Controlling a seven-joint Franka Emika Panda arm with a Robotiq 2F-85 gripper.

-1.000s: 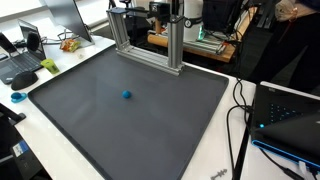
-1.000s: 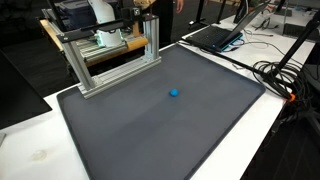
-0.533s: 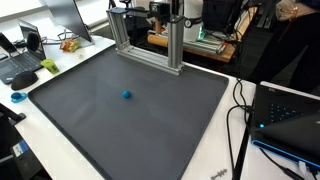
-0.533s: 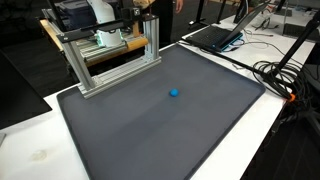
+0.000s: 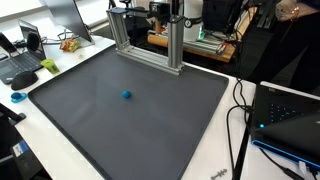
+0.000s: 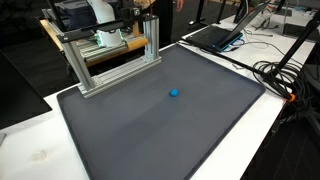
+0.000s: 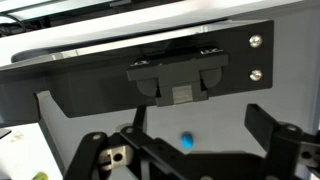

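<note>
Your gripper (image 7: 175, 128) has its two black jaws spread wide apart, and they hold nothing. The small round blue ball (image 5: 127, 96) sits all alone near the middle of the flat dark grey mat (image 6: 120, 135). You can see it in both exterior views. In the wrist view the ball (image 7: 186, 141) looks tiny between the jaws, so it is well apart from them.

The ball looks very light and smooth. I think it will roll away if you bump one side. I cannot tell if it is squishy or hard. Take it across its middle, one jaw on each side, from straight above.

The mat looks dull and a bit rough. The silver metal frame (image 5: 150, 45) at the mat's edge is hard, with square bars.
</note>
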